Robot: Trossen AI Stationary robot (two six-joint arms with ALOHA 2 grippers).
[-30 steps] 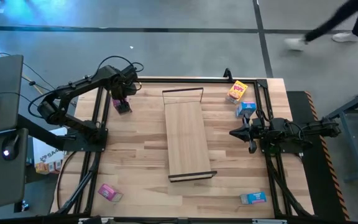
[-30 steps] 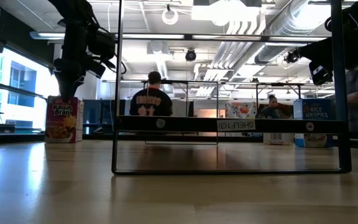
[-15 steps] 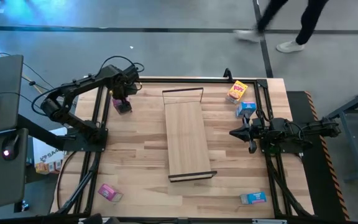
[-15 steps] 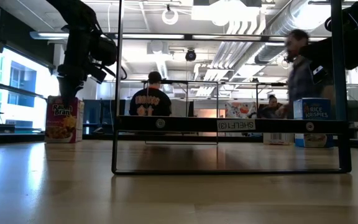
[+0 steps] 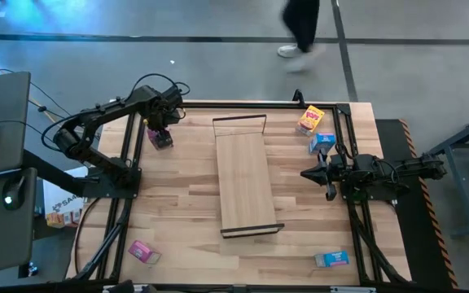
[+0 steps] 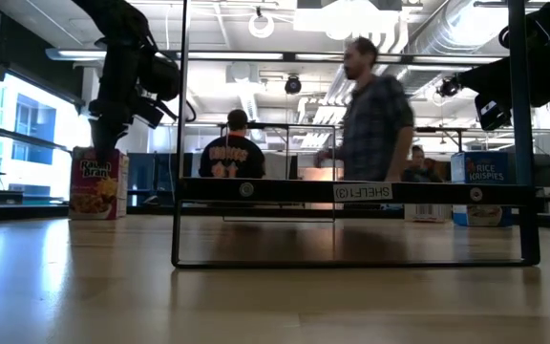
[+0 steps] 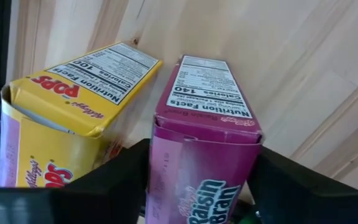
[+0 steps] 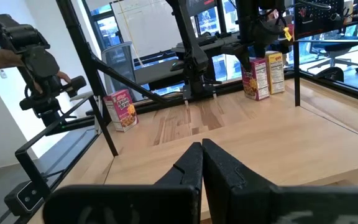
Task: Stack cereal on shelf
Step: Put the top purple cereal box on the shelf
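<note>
**Colleague:** What is the left arm doing?

**Me:** I'm watching the left gripper (image 5: pixel 159 134) at the far left corner of the surface (image 5: pixel 177 195). Its fingers (image 7: pixel 114 180) are standing on either side of a pink Raisin Bran box (image 7: pixel 205 134) and are closing against its sides. The box is standing upright on the wood, and a yellow Pops box (image 7: pixel 73 118) is standing just beside it, apart from the fingers. From the table-height camera I'm seeing the same arm coming down onto the pink box (image 6: pixel 98 183).

**Colleague:** And the right arm?

**Me:** The right gripper (image 5: pixel 312 174) is hanging by the right edge, off to the side of the shelf (image 5: pixel 247 171). I'm looking past its fingers (image 8: pixel 219 168), which are pressing together with nothing between them.

**Colleague:** Where is the rest of the cereal?

**Me:** I'm seeing a second yellow box (image 5: pixel 311 119) and a blue box (image 5: pixel 322 142) near the far right corner, another blue box (image 5: pixel 331 259) lying near the near right corner, and a second pink box (image 5: pixel 141 251) standing near the near left corner. The shelf is standing in the middle of the surface, its plank bare.

**Colleague:** Anyone around?

**Me:** A person (image 6: pixel 370 124) is walking in the room behind the table.
</note>
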